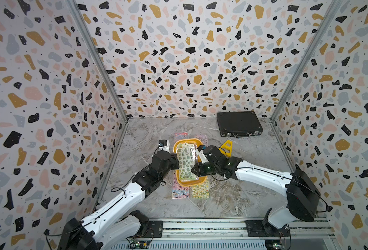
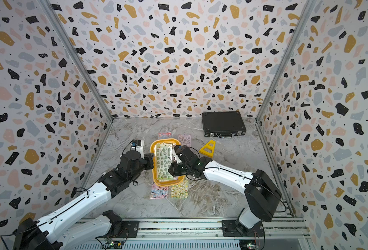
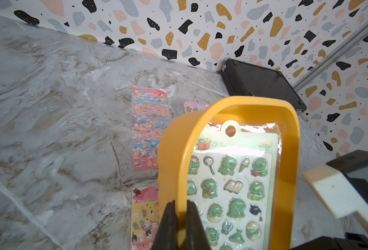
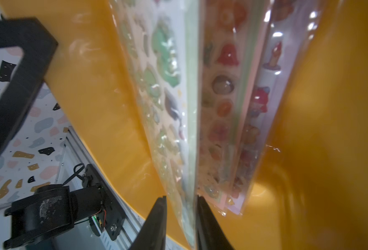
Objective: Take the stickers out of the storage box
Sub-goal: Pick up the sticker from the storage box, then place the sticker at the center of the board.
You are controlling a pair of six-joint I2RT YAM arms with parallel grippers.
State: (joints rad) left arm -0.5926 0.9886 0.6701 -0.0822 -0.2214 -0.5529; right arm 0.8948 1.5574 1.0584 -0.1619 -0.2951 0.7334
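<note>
The storage box [image 1: 191,184] sat near the middle of the table [image 1: 146,134], its long axis running from the near edge towards the far edge. The green sheet [image 1: 186,162] of dinosaur stickers lay on top inside it, lengthwise along the box, with its hang-hole end towards the far edge. My left gripper [image 3: 180,203] was clamped tight across the box's left wall, one finger inside and one outside. My right gripper [image 4: 179,199] reached in from the right side with its jaws narrowed to a slim gap astride the green sheet's long edge; I could not tell whether they were pinching it. Under that sheet my right wrist view showed an orange-toned sheet [image 4: 222,86] and a red-and-pink sheet [image 4: 263,97] stacked in the box. Four more sheets lay flat on the table around the box: a blue-and-red one [image 1: 180,135] and a purple one [image 1: 201,138] at its far end, and a pink one [image 1: 179,190] and a yellow-green one [image 1: 201,190] at its near end, each partly tucked under its rim. My two wrists crowded both long sides of the box. A yellow triangular piece [image 1: 227,147] lay just right of the box behind my right wrist, and a black briefcase [image 1: 239,123] sat closed in the far right corner.
</note>
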